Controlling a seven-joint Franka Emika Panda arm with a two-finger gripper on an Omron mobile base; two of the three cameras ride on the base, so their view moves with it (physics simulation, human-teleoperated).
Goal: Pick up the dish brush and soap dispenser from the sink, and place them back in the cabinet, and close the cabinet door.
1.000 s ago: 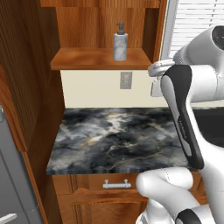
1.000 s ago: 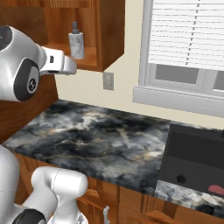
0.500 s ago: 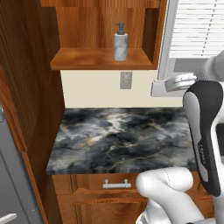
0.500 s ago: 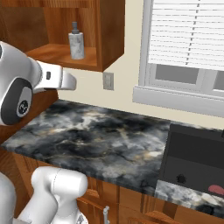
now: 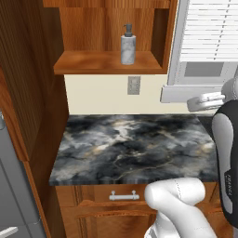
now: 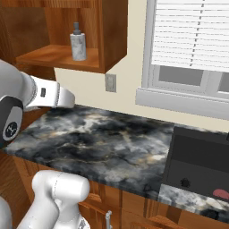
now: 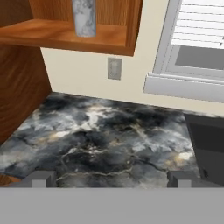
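The soap dispenser [image 5: 128, 44] [image 6: 78, 43] stands upright on the shelf floor of the cabinet [image 5: 104, 62], and its lower body shows in the hand view [image 7: 84, 17]. The cabinet door [image 5: 21, 88] stands open at the left. At the right, the black sink [image 6: 201, 156] is set into the marbled counter. The reddish head of the dish brush [image 6: 221, 193] lies at the sink's front right corner. My gripper [image 7: 111, 180] hangs open and empty over the counter, below and to the right of the cabinet, its fingertips [image 7: 43, 178] wide apart.
A wall outlet [image 5: 134, 85] sits under the cabinet, and a window with blinds [image 6: 192, 36] and a sill is above the sink. A round drain [image 6: 184, 182] is in the basin. Wooden drawers with a silver pull [image 5: 124, 195] are below the marbled counter [image 5: 135, 148].
My hand has swung down and to the right, away from the cabinet shelf toward the window side, staying open. The soap dispenser has stayed on the shelf.
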